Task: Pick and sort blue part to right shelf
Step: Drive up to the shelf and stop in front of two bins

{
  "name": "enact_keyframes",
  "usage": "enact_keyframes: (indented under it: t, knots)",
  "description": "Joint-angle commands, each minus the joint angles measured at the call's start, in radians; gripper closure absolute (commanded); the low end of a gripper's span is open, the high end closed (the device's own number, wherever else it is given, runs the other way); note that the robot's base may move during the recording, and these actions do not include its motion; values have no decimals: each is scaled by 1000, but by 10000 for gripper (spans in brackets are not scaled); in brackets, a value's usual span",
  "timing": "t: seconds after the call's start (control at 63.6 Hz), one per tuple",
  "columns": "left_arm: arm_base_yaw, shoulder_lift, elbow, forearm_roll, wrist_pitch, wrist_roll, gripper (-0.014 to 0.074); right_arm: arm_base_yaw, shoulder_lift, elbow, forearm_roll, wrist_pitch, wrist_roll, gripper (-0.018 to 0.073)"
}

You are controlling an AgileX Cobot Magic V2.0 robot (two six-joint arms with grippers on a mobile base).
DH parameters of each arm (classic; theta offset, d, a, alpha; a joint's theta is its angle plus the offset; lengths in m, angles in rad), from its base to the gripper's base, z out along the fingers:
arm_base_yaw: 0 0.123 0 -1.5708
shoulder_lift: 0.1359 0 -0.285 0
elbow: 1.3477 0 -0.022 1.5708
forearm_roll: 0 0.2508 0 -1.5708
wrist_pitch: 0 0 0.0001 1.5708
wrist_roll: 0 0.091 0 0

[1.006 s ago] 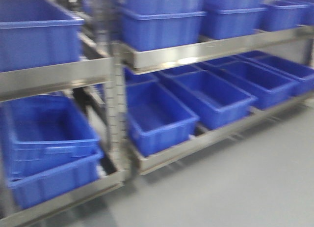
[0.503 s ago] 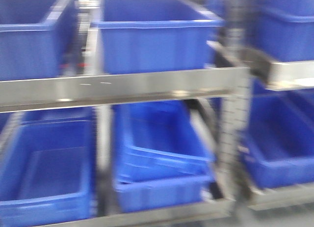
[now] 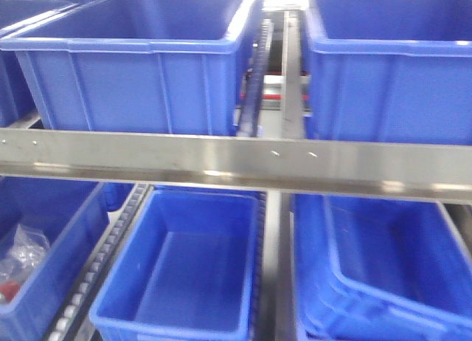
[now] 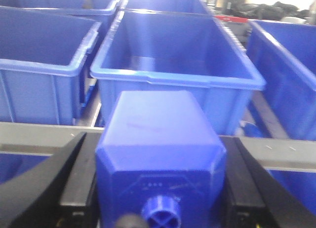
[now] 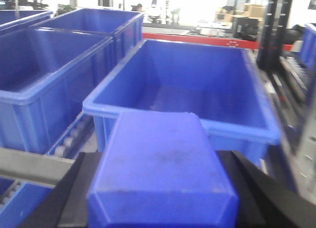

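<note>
My right gripper (image 5: 158, 161) is shut on the blue part (image 5: 160, 164), a deep-blue block with bevelled edges and a flat face toward the camera, black fingers (image 5: 74, 188) pressing both sides. My left gripper (image 4: 159, 156) is shut on a similar blue block (image 4: 158, 129) that has a small round stud (image 4: 162, 213). The right shelf's steel rail (image 3: 236, 160) crosses the front view, with large open blue bins above (image 3: 140, 68) and below (image 3: 184, 267). Just beyond the blue part stands an open blue bin (image 5: 187, 85). Neither gripper shows in the front view.
Pale roller tracks (image 3: 103, 260) run between the lower bins. A clear bag of small parts (image 3: 18, 260) lies in the lower left bin. A dark upright post (image 5: 274, 25) stands at the right. More bins flank each side (image 4: 44, 55).
The front view has swung along the rack: from an angled look with grey floor showing to a close, square-on look at the steel rail and bins.
</note>
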Motion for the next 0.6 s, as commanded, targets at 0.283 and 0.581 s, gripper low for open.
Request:
enact_keyframes:
  t: [0.283, 0.581]
  knots:
    - [-8, 12, -30, -9, -90, -4, 191, -7, 11, -29, -8, -95, -7, 129]
    - [-8, 12, -30, -9, -90, -4, 191, -7, 11, -29, -8, -95, -7, 129]
